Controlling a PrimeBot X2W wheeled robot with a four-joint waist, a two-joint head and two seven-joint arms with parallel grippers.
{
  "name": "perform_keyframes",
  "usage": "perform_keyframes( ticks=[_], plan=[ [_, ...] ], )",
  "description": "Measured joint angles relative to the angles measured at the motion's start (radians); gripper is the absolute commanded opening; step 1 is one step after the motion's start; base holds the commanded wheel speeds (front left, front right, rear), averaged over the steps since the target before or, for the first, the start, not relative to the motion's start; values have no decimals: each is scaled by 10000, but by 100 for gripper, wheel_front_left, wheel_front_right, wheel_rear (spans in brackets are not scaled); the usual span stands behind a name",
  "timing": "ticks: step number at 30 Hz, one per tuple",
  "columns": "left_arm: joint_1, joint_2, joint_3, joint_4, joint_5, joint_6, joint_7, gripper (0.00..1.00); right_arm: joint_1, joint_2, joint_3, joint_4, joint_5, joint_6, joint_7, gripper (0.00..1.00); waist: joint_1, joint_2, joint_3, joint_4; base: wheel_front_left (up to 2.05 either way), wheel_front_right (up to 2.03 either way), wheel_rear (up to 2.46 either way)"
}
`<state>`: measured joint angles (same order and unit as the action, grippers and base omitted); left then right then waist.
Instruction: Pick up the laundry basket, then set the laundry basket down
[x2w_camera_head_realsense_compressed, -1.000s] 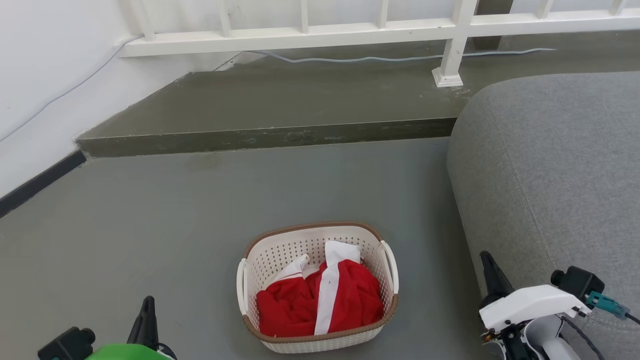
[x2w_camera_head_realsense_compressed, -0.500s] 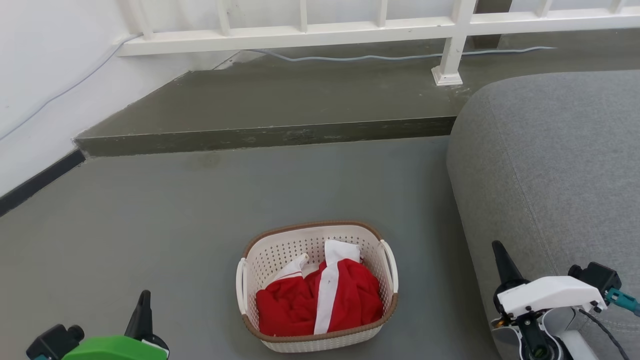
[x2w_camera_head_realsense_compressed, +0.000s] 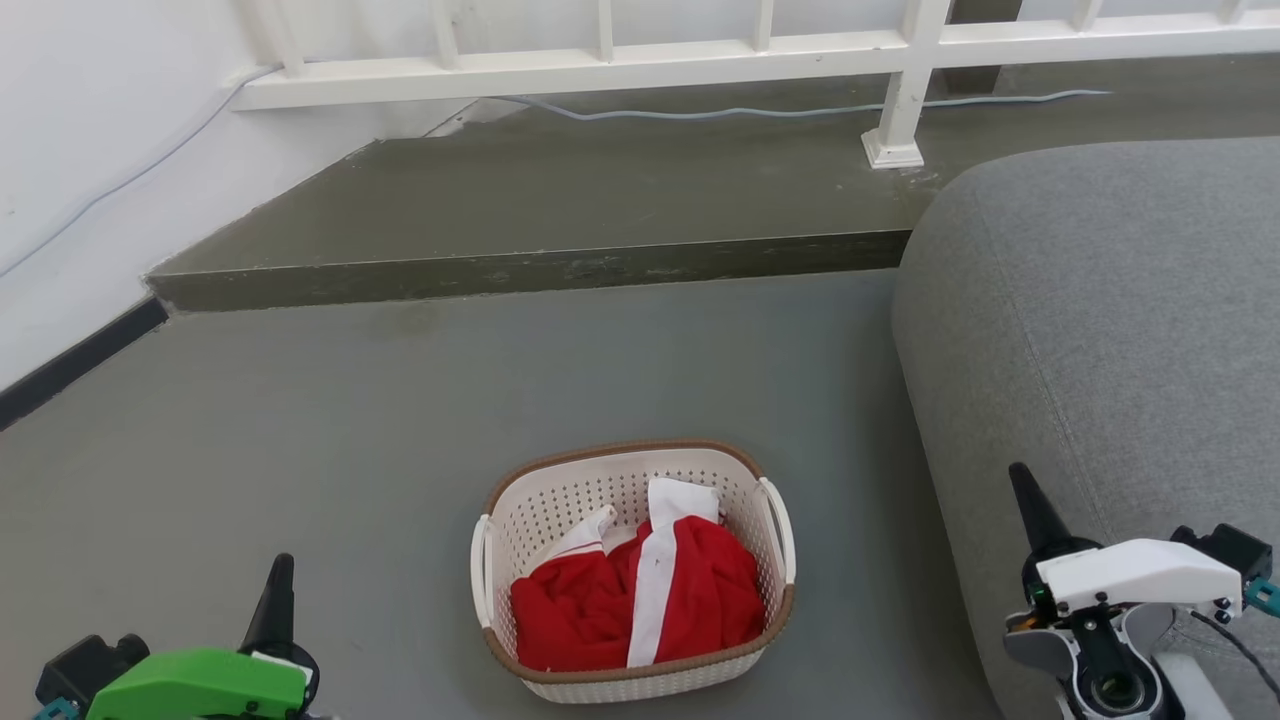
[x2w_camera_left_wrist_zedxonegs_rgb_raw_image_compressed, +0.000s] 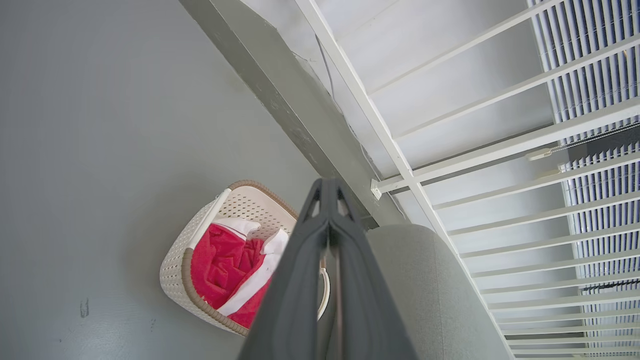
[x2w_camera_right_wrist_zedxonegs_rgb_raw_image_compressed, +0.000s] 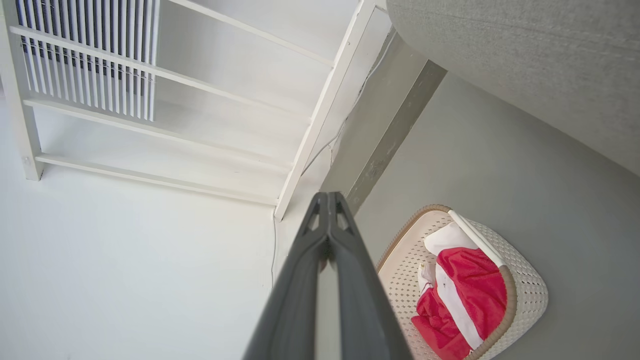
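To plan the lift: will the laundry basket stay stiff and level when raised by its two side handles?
Probably stiff: the laundry basket looks like moulded perforated plastic. Likely light, holding only a red-and-white garment. It might tilt nearward, where the garment is heaped.

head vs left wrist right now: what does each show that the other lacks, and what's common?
Head view adds: the right gripper at lower right and a black baseboard along the wall. Left wrist view adds: slatted blinds behind the white railing, and the left gripper close up, fingers pressed together. Both: the laundry basket on the floor holding a red-and-white garment, the grey sofa, railing, raised step, left gripper.
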<state>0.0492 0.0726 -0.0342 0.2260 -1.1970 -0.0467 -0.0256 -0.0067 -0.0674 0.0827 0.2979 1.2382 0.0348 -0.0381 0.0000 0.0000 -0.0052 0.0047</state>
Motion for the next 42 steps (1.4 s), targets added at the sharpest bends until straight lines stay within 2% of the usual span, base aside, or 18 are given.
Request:
perform_keyframes(
  ticks=[12,37,42],
  plan=[
    [-268,-29,236,173,-1254,-245,339,0,-112,-4,-474,-35,1200,180,307,0,0,0,24,-14,0,0,0],
    [-929,-128,727,470,-4151,-719,1045,0,-455,-6,-1534,-153,3866,794,968,0,0,0,79,-45,0,0,0],
    [-1014,-148,769,504,-4276,-736,1053,0,-478,-13,-1624,-174,4090,796,1016,0,0,0,81,-46,0,0,0]
  ],
)
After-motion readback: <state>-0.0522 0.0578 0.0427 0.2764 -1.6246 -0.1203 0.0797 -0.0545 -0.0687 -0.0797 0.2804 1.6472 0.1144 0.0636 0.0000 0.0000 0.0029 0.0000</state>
